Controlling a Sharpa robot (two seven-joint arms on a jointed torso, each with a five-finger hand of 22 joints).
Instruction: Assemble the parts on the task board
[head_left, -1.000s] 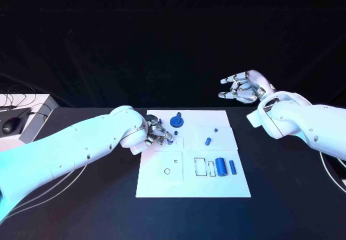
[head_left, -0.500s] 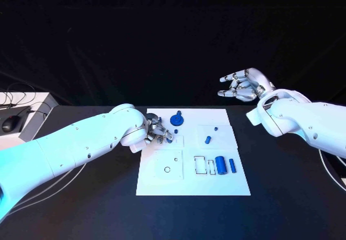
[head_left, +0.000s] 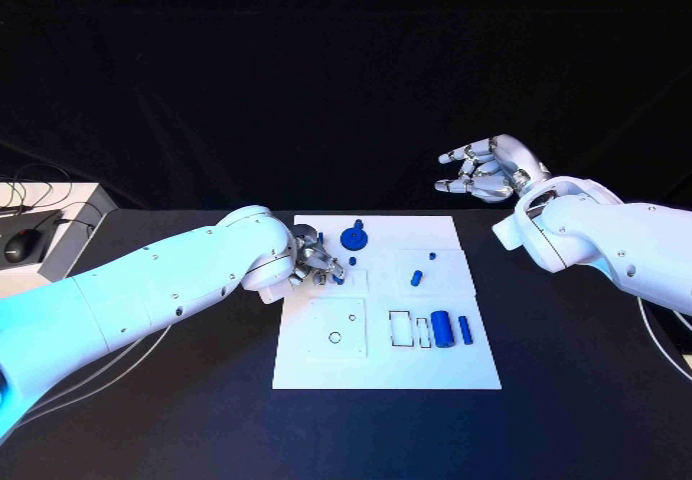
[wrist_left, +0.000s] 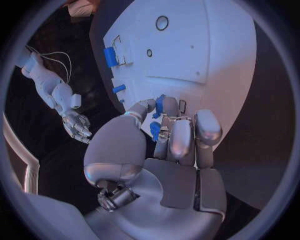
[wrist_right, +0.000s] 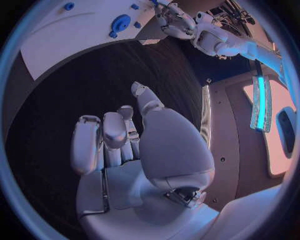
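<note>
- While the left hand (head_left: 310, 265) was held low over the task board (head_left: 387, 375) on the bench (head_left: 577, 400), a small blue part (wrist_left: 155, 131) was seen pinched in its fingertips (wrist_left: 181, 137).
- Placement was judged the step in hand: the part was carried, not yet seated.
- Careful lining-up with a board recess was called for next.
- The right hand (head_left: 483, 172) was held well apart, raised, fingers loosely curled, nothing gripped.
- More parts (head_left: 443, 331) were lying on the board.
</note>
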